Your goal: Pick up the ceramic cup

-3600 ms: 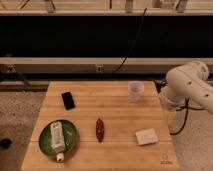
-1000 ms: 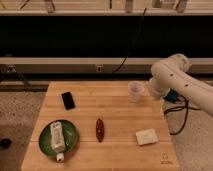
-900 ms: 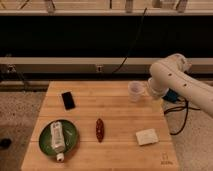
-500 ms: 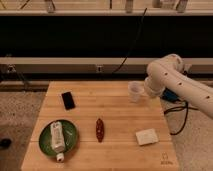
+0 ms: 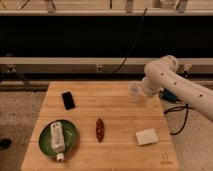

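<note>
Gripper [image 5: 143,93]: at the end of a white jointed arm [image 5: 175,85] that reaches in from the right. It is in the air over the far right part of the table, higher than the cup. Whether it is spread or pressed together cannot be told, nor whether it touches the cup.

Ceramic cup [image 5: 134,92]: small, pale white, wider at the rim than at the base. It stands upright on the table near the far edge, right of centre.

Light wooden slatted table [image 5: 120,115]: bears the cup and all items below.

Flat white rectangular block [image 5: 147,136]: lies on the table nearer the camera than the cup and slightly to its right, well apart from it.

Small dark red elongated object [image 5: 100,129]: lies lengthwise, nearer the camera than the cup and to its left.

Black rectangular phone [image 5: 68,100]: lies flat, well to the left of the cup and a little nearer the camera.

Round green plate [image 5: 73,132]: sits far left of the cup at the near corner of the table.

White bottle [image 5: 57,137]: lies on its side on the plate, one end jutting past the plate's near rim.

Black cable [image 5: 131,45]: hangs behind the table, beyond the cup.
</note>
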`<state>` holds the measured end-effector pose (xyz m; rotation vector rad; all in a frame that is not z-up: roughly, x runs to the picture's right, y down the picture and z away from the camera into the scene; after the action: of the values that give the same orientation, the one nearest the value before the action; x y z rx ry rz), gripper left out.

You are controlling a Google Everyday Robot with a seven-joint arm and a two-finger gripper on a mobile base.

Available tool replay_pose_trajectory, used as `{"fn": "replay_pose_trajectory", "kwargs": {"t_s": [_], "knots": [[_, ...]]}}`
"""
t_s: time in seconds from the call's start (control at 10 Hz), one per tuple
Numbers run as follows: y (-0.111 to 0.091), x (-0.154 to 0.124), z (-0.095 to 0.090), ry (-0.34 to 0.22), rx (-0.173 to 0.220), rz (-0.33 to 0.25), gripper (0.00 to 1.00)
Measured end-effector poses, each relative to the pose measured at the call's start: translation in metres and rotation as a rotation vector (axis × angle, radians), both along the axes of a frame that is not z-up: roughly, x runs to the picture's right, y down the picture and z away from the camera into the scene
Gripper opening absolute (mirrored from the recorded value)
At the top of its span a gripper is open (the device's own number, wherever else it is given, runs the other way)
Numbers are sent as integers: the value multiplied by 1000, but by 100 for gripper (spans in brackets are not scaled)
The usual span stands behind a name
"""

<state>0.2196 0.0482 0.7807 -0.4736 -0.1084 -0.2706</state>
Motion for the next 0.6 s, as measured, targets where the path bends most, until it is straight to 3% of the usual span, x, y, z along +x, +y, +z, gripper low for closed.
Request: {"fn": "replay_pose_trajectory", "kwargs": {"t_s": [0.6], "knots": [[-3, -8, 32, -37, -5, -22, 80]]}}
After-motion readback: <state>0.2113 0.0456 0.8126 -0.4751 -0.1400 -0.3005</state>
